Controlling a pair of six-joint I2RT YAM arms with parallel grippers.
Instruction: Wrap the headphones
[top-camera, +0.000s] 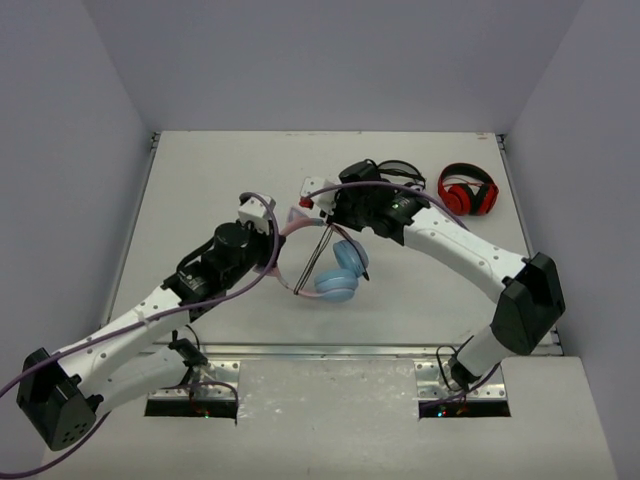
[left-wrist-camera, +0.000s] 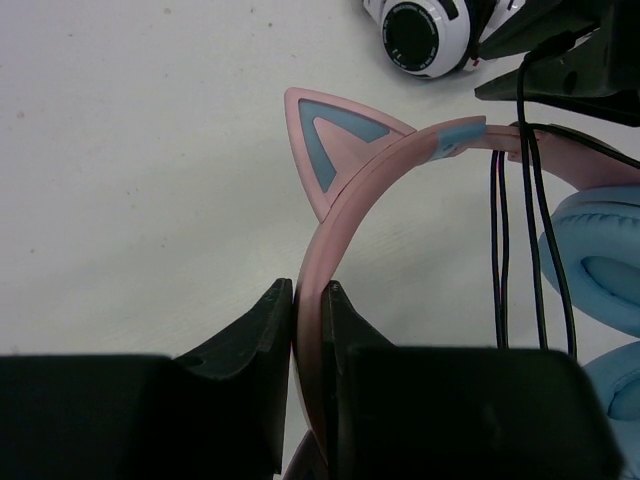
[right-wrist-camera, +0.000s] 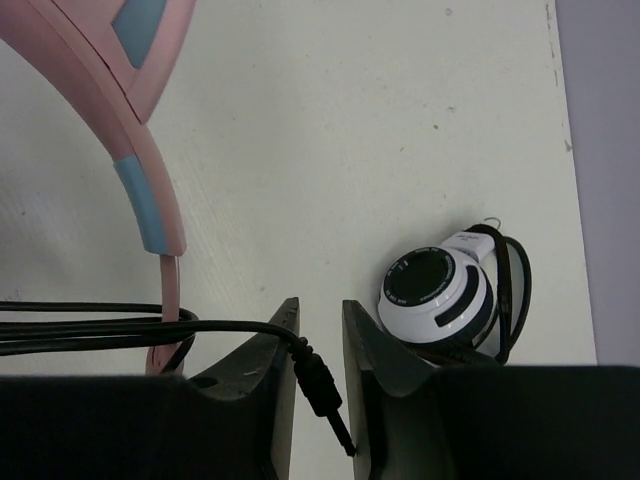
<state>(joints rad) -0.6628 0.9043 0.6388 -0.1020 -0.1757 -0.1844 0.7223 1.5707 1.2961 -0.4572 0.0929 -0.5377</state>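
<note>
Firmly, the left hand (left-wrist-camera: 308, 292) clamps the headphones (left-wrist-camera: 600, 240) by the headband (left-wrist-camera: 335, 220); the right hand (right-wrist-camera: 320, 310) gapes slightly around the plug (right-wrist-camera: 318, 378).

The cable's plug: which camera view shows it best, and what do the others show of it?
The right wrist view: the plug lies close up between the right gripper's parted fingers. The left wrist view shows cable strands draped over the headphones, and the plug at the right gripper's fingers, top right. In the top view it is too small to make out.
</note>
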